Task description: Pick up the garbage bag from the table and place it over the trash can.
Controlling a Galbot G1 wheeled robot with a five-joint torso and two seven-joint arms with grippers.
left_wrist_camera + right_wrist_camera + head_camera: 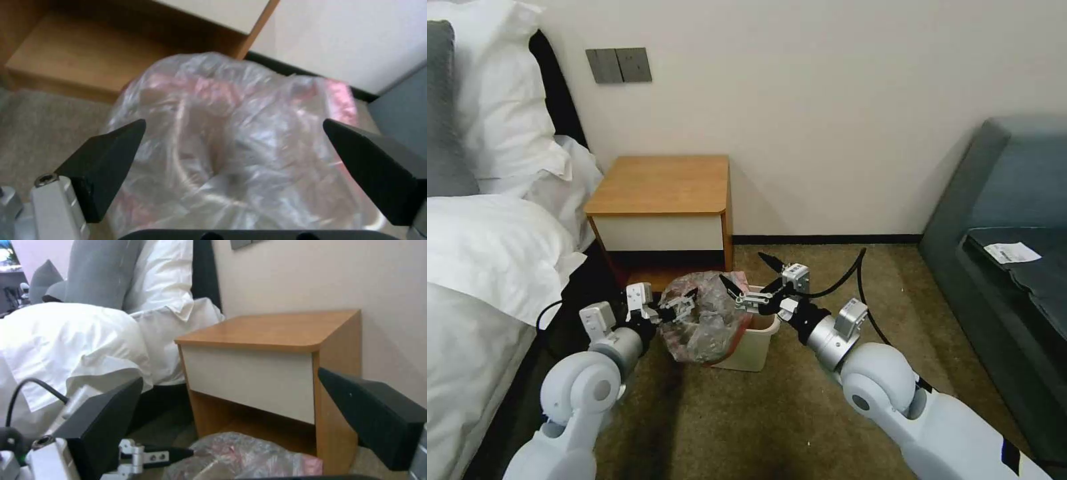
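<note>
Crinkly translucent garbage bag (pixel 704 323) draped over cream plastic trash can (pixel 755 347); left pincer (pixel 684 308) and right pincer (pixel 746 280) both spread wide, gripping nothing.

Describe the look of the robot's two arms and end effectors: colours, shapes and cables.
Both arms have glossy white rounded shells and silver cylindrical wrists. The left end effector and right end effector have silver brackets and black wedge-shaped fingers. Black cables loop from the right wrist.
</note>
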